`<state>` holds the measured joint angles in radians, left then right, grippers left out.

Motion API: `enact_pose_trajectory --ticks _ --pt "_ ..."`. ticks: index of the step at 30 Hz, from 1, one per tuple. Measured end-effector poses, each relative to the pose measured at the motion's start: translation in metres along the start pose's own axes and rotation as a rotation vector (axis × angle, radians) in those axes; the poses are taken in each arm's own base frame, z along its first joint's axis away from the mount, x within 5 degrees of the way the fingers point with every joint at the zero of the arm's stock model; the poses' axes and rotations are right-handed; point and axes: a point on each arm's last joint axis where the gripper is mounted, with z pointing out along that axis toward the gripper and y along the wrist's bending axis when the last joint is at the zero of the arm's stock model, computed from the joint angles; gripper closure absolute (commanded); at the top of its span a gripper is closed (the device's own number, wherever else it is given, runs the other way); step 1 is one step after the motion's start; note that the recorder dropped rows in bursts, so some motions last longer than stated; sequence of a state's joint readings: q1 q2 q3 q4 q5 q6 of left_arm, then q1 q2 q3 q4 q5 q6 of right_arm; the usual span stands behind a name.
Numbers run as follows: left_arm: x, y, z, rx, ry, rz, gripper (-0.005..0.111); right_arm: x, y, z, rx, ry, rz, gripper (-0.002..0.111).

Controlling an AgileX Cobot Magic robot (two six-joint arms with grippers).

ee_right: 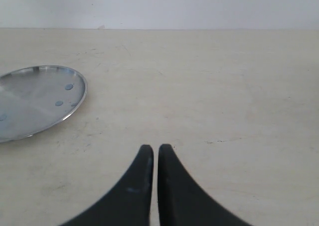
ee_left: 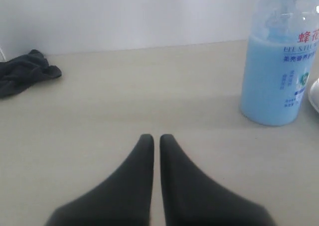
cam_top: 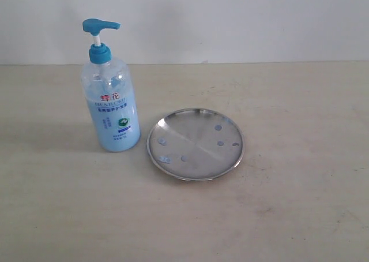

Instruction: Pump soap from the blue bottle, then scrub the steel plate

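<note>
The blue bottle stands upright on the table, its blue pump head up and its spout pointing right; the left wrist view shows its body filled with pale blue soap. Just right of it lies the steel plate, dotted with small bluish droplets; the right wrist view shows part of that plate. My left gripper is shut and holds nothing, well short of the bottle. Over bare table beside the plate, my right gripper is shut and holds nothing. Neither gripper appears in the exterior view.
A dark grey cloth lies crumpled by the wall, on the far side of my left gripper from the bottle. A white wall bounds the back of the beige table.
</note>
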<state>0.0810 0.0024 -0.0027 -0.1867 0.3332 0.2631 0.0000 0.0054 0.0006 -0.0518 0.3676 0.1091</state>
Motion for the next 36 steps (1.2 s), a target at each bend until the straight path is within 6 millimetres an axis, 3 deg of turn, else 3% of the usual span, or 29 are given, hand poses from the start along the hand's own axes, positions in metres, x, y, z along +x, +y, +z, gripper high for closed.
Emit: enact_pose_trajectory --ticks 14,36 --pt "0.0015 0.0044 -0.0001 -0.05 0.009 -0.309 0.103 0.0 0.0 0.0 0.0 0.0 0.0 0.109" --pt "0.0016 0.0054 -0.0002 -0.062 0.008 -0.3 0.103 0.0 0.0 0.0 0.0 0.0 0.0 0.109"
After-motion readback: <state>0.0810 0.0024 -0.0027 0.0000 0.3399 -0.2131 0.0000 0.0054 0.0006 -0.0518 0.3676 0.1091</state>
